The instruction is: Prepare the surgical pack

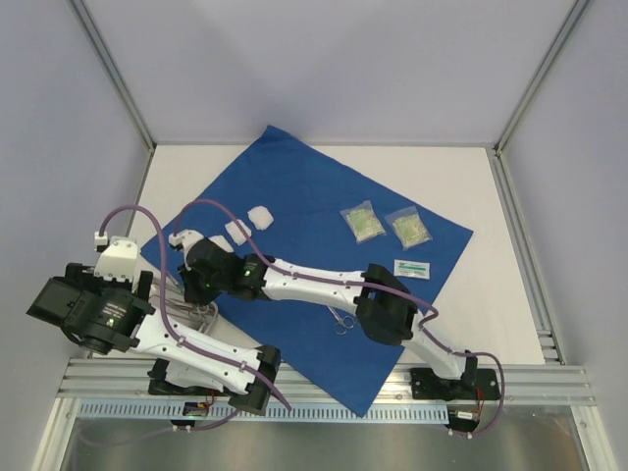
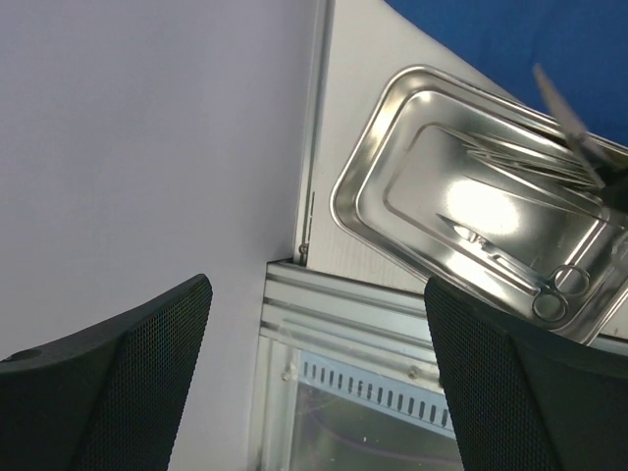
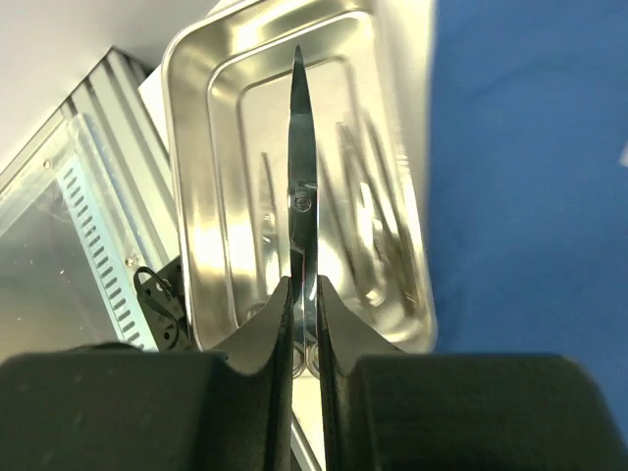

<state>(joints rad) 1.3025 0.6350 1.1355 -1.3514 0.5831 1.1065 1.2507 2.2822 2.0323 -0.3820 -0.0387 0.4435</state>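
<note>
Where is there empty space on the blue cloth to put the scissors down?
The blue cloth is bare at its far corner, behind the white pads and the bags, and between those two. It is crowded by the tray, where the right arm reaches across toward the left arm.

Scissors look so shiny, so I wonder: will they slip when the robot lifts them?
Possibly. The scissors are smooth polished steel, pinched edge-on by the right gripper, so they could slide or swivel. They look stiff and thin, probably light, and unlikely to bend. If dropped, they would likely clatter into the steel tray behind them.
</note>
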